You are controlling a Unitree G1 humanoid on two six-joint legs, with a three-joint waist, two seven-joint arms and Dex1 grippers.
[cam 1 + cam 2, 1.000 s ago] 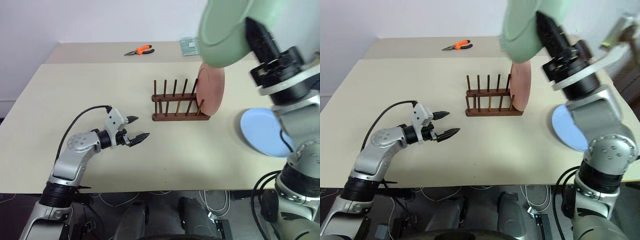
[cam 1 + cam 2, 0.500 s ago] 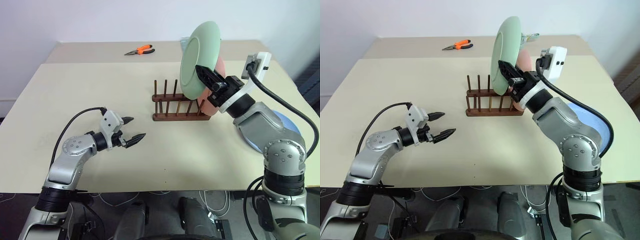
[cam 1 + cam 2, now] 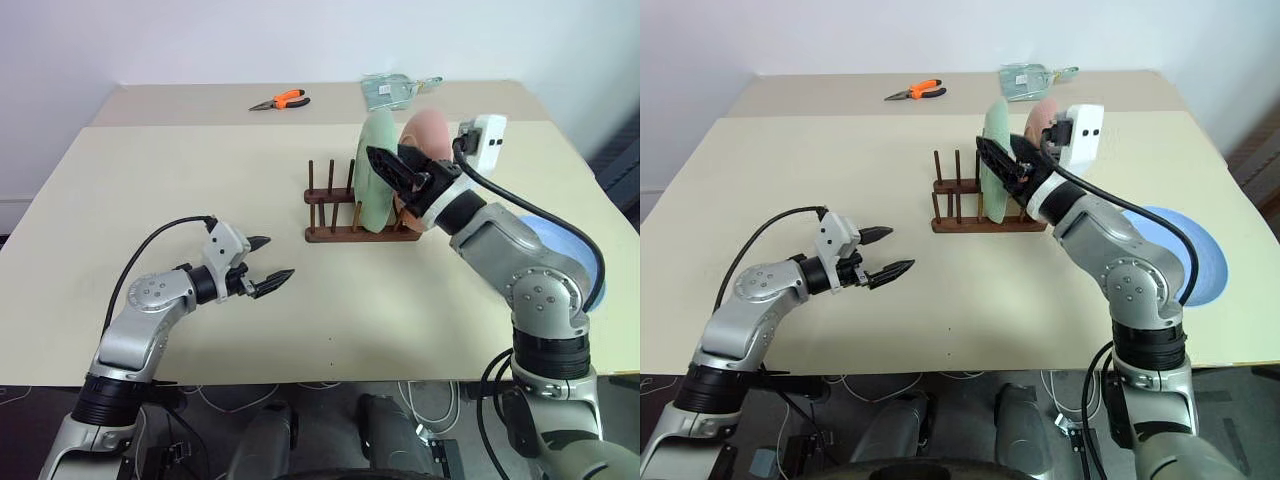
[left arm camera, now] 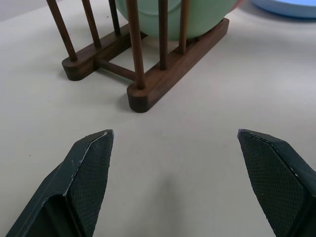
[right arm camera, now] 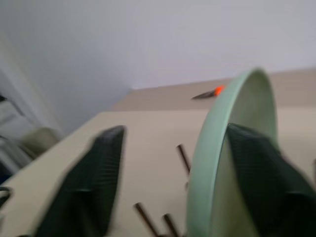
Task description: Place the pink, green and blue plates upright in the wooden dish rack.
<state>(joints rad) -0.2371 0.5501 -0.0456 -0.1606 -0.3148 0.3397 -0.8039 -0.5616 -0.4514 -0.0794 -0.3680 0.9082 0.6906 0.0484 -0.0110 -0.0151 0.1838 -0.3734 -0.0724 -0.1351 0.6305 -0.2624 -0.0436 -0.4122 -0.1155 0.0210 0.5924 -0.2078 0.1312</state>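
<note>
The wooden dish rack (image 3: 332,232) stands mid-table. A pink plate (image 3: 428,135) stands upright at its right end. Just left of it, a green plate (image 3: 371,195) stands upright between the pegs. My right gripper (image 3: 386,166) is at the green plate's upper rim (image 5: 212,148); it is open, with its fingers wide apart on either side of that rim. The blue plate (image 3: 1196,262) lies flat at the table's right, partly behind my right arm. My left gripper (image 3: 270,262) hovers open and empty, low over the table left of the rack (image 4: 148,84).
Orange-handled pliers (image 3: 280,100) and a clear packet (image 3: 394,90) lie on the far table behind the rack. The table's front edge runs close below both arms.
My right arm brought the green plate down from high above into the rack beside the pink plate, then its fingers opened. The left arm stayed put.
</note>
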